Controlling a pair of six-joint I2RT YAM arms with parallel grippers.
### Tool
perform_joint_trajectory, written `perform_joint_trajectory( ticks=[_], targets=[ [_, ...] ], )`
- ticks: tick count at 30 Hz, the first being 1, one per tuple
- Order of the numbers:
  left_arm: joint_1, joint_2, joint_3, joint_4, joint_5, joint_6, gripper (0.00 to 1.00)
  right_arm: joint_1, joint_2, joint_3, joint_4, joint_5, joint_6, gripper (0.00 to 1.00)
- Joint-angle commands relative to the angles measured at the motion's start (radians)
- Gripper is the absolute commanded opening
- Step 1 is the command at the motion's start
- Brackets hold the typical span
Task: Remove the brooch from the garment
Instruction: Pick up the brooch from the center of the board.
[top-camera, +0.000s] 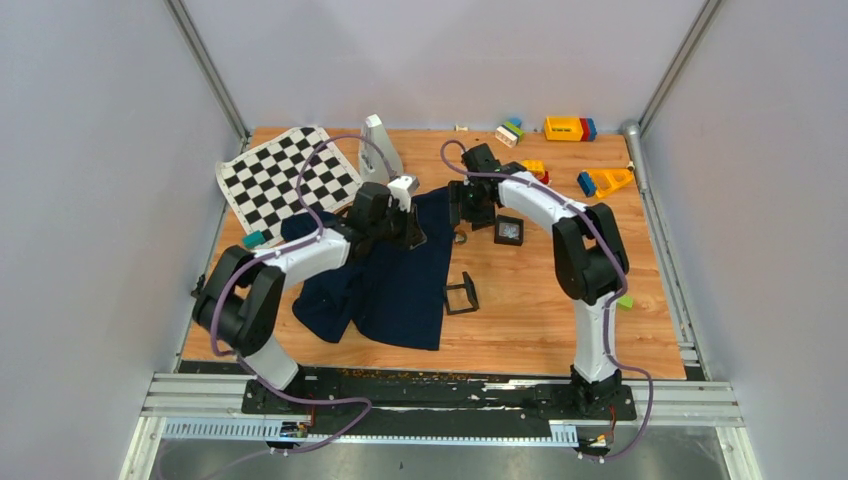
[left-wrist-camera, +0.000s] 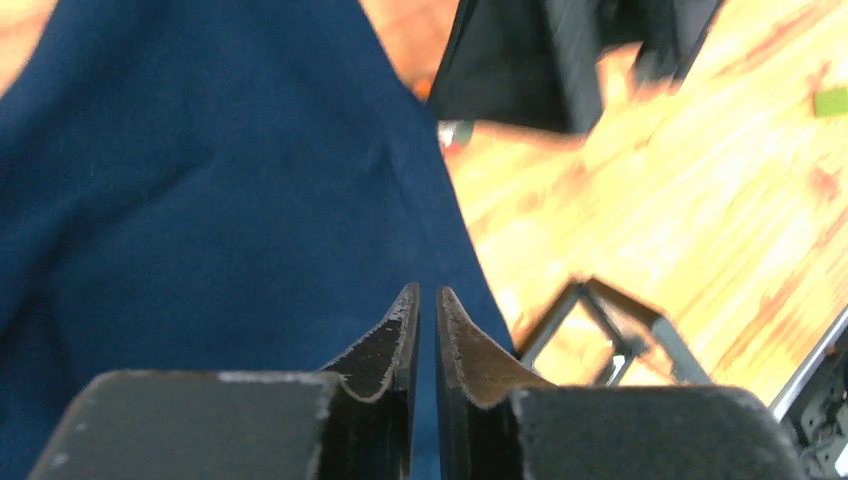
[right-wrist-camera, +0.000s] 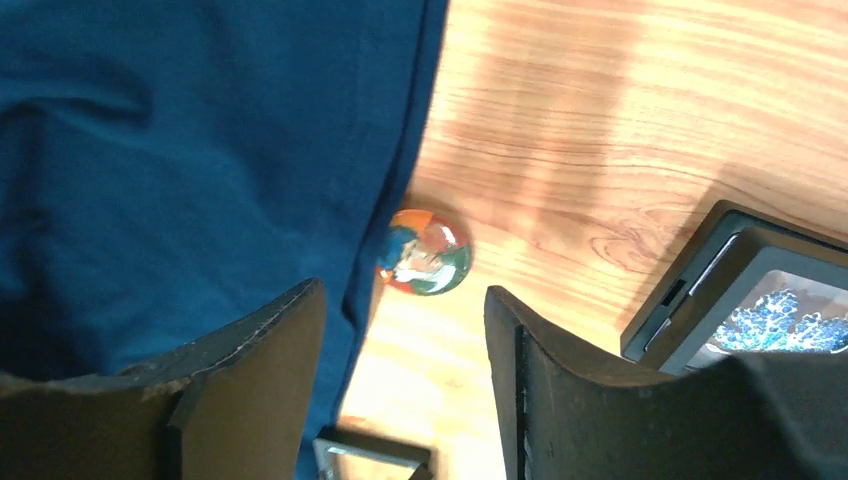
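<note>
The garment (top-camera: 400, 290) lies spread centrally. Over its far part the left gripper (left-wrist-camera: 427, 292) is clenched, apparently on nothing. At the garment's right edge sits the round brooch (right-wrist-camera: 424, 252), just ahead of the released right gripper (right-wrist-camera: 403, 300), in line with its gap; this arm is nearer.

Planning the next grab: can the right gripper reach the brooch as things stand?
Probably yes: the right gripper hangs open above the brooch, which lies in plain view at the garment's edge.
</note>
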Motion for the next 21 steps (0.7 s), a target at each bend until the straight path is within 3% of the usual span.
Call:
perform_joint_trajectory(
  ticks=[1, 9, 16, 21],
  targets=[
    [0.005, 0.137, 0.181, -0.043, 0.070, -0.011, 0.15, 0.062, 0.047, 0.056, -0.054, 0.224, -0.049, 0.57],
    [0.022, 0.415, 0.447, -0.135, 0.149, -0.027, 0.11, 0.061, 0.046, 0.019, -0.018, 0.237, -0.093, 0.54],
    [0.084, 0.548, 0.444, -0.017, 0.295, -0.130, 0.12, 0.062, 0.016, -0.059, 0.063, 0.215, -0.100, 0.56],
    [0.098, 0.559, 0.430, -0.041, 0.249, -0.112, 0.12, 0.062, 0.023, -0.051, 0.067, 0.207, -0.104, 0.56]
  ],
)
